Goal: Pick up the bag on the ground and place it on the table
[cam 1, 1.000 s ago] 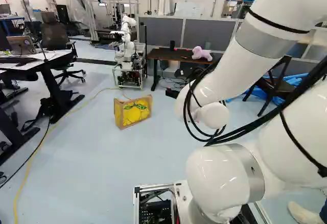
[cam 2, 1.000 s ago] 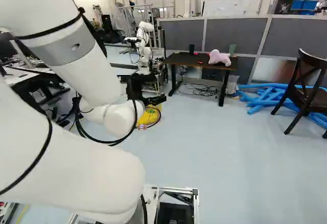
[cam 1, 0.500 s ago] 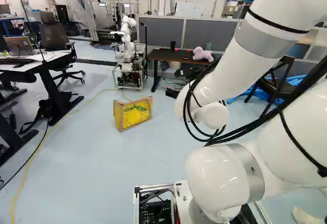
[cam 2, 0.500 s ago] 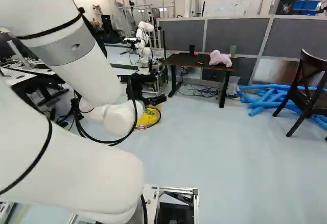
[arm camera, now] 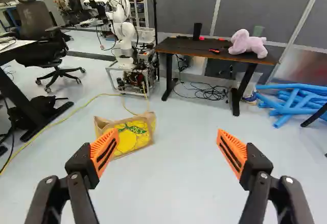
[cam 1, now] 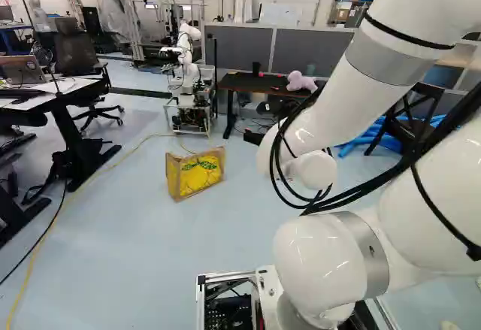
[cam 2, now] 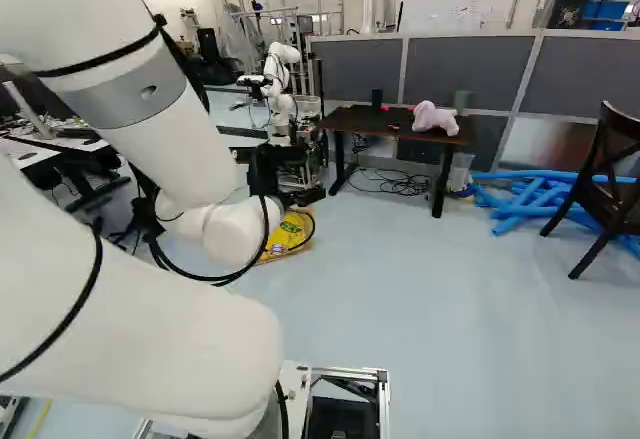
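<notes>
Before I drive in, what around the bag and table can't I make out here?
- Inside of the bag: hidden by its front, wrist view.
- One lower bag corner: behind an orange pad, wrist view.
- One end of the table: behind the arm, left base view.
- Red item on it: too small, wrist view.

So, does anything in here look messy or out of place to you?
Yes: blue tubes lie heaped crisscross on the floor beside the brown table, and black cables sprawl loose beneath it. The bag stands upright, nothing odd there.
</notes>
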Motion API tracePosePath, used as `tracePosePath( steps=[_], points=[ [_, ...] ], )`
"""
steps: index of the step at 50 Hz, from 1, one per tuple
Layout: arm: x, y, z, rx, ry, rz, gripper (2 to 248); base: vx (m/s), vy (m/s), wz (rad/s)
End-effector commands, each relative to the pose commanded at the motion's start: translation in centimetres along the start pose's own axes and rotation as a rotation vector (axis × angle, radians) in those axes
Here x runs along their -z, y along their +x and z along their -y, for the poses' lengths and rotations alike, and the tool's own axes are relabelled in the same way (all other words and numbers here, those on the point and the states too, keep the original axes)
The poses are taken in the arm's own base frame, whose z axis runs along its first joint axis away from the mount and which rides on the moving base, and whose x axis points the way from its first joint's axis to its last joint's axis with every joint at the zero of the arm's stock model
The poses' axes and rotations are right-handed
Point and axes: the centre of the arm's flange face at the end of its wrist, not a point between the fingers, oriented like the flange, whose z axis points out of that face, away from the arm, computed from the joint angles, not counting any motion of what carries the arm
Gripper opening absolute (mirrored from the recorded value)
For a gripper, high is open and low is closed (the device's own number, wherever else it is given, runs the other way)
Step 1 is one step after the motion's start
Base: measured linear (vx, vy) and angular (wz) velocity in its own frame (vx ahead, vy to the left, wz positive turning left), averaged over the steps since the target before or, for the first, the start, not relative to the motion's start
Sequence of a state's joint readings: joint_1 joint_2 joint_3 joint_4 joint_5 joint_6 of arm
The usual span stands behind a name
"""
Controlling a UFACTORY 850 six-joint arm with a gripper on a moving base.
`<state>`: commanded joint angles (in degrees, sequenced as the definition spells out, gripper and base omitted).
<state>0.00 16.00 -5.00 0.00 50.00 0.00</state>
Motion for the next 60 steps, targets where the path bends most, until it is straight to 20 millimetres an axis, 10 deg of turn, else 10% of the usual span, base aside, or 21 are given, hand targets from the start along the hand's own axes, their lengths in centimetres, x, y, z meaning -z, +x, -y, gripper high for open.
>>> tracePosePath(
  steps=[60],
  points=[
    [0.00,0.00,0.00,0.000,0.000,0.000,247,0.216,0.023,0.085]
  ],
)
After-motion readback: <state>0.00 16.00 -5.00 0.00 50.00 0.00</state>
